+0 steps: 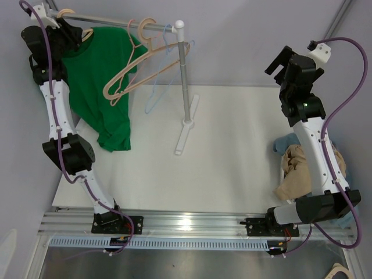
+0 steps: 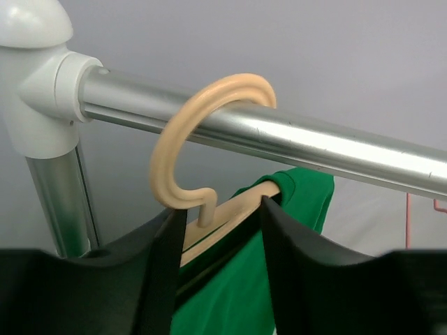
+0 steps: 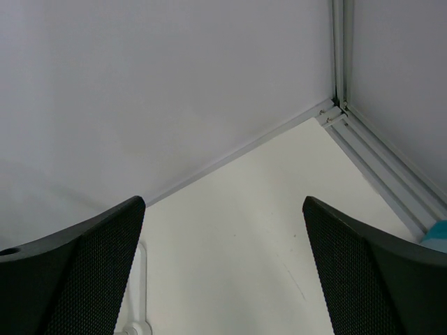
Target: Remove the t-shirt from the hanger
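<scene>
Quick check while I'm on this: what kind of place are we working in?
Probably a lab robot test cell, not a home: bare plain walls, an aluminium frame rail along the near edge, and a small clothes rail with hangers standing on a white table.

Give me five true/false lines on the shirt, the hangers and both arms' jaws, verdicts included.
1. The green t-shirt hangs on a tan hanger hooked over the rail. True.
2. The left arm has its jaws clamped on the shirt's hem. False: they straddle the hanger's neck, just below the hook.
3. The right arm holds a blue hanger in its jaws. False: they stand wide open, empty.
4. Empty hangers share the rail. True.
5. No other clothes are in view. False: a clothes pile lies by the right arm's base.
</scene>
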